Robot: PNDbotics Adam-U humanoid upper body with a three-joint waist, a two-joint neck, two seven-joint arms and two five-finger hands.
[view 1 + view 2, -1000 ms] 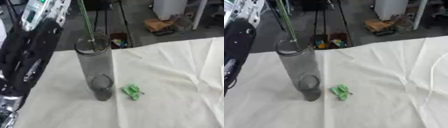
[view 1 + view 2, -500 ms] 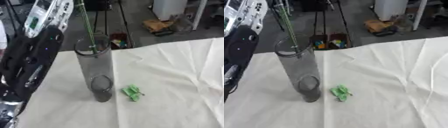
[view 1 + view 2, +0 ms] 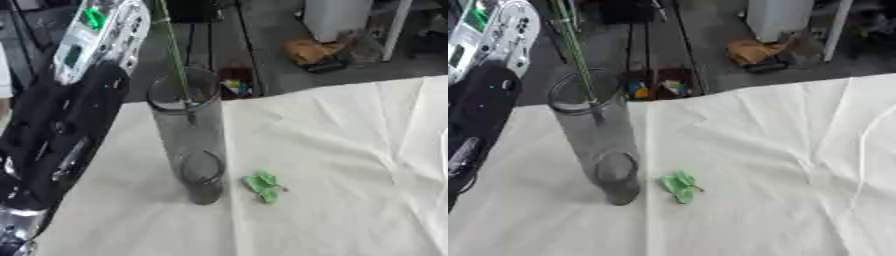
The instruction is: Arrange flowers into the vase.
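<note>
At the far left my left arm [image 3: 61,135] comes in, a black forearm with a white and green panel near the top, rising along the left edge of the table; my left hand itself is closed. Just beside the arm stands the vase [image 3: 188,137], a tall clear cylinder, upright on the white cloth [image 3: 350,165] near the table's far left part. A thin green stem [image 3: 175,50] leans in the vase, its lower end just inside the rim against the near wall, its upper part running up out of the top of the view. To the right of the vase's base, near but apart from it, a small green leafy bit [image 3: 262,186] lies flat on the cloth. My right hand shows nowhere.
</note>
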